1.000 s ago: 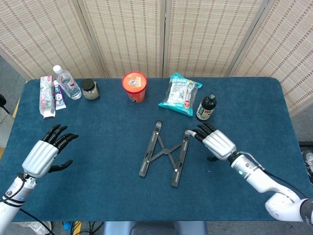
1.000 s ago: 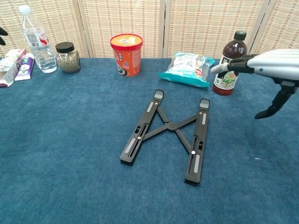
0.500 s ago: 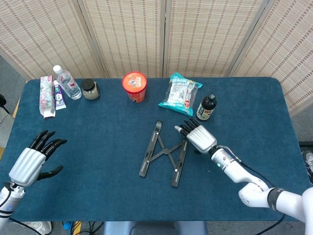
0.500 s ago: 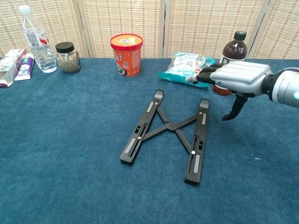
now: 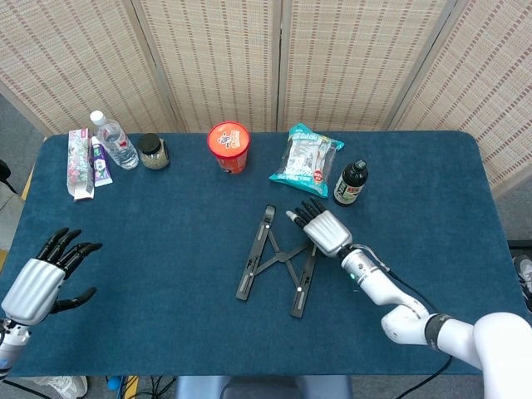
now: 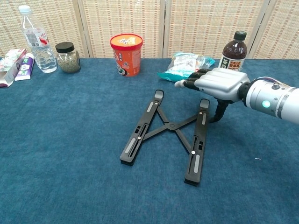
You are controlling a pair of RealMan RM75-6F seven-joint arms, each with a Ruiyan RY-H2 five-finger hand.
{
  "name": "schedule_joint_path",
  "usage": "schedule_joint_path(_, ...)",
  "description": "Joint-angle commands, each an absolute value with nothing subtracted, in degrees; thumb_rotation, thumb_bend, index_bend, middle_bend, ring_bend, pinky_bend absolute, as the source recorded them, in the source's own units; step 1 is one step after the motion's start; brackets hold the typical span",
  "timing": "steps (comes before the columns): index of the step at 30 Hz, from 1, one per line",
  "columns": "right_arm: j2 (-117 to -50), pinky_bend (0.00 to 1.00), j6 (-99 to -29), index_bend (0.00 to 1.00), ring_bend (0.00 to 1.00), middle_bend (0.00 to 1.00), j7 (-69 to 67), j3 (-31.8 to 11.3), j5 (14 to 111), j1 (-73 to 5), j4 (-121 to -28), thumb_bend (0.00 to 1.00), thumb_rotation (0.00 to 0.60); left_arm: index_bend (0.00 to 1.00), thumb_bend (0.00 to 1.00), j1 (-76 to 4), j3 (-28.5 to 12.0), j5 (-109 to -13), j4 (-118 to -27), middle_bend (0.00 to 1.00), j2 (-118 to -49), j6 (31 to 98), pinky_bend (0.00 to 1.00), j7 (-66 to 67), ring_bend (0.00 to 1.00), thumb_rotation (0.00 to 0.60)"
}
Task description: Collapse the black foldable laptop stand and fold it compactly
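Note:
The black laptop stand [image 5: 280, 259] [image 6: 168, 134] lies flat and spread in an X shape at the table's middle, two long bars joined by crossed links. My right hand [image 5: 320, 228] [image 6: 216, 84] hovers flat, palm down, just above the far end of the stand's right bar, fingers extended toward the left, holding nothing. Its thumb hangs down beside that bar. My left hand [image 5: 41, 278] is far off at the table's left front edge, fingers spread, empty; the chest view does not show it.
Along the back stand a water bottle [image 5: 114, 141], a toothpaste box [image 5: 81, 164], a small jar [image 5: 153, 152], a red cup [image 5: 229, 146], a snack bag [image 5: 306, 160] and a dark bottle [image 5: 350, 183] close behind my right hand.
My right hand has slid left from beside the stand to over the far end of its right bar. My left hand has drawn back toward the table's front left.

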State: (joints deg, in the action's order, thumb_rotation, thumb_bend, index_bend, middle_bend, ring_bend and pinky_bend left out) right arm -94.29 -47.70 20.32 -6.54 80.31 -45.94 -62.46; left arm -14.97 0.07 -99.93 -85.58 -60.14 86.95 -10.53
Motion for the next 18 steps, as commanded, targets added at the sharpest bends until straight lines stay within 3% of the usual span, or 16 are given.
schedule_joint_path(1,-96.2,0.03,-47.75,0.0,0.0,0.13,20.89,-7.0,79.88,-46.73,-60.47,0.02,0.6,0.17,0.18,-14.91,0.13,-99.93,-85.4,0.25,-60.08,87.11,0.03,-10.71,0.08,0.6)
schedule_joint_path(18,-109.46,0.02,-47.55,0.0,0.0,0.13,21.85,-11.92,77.62,-53.52,-45.04,0.02,0.6,0.17,0.18,-14.64,0.31,-99.1,-84.33,0.26,-59.79,87.17,0.03,-11.67,0.08,0.6)
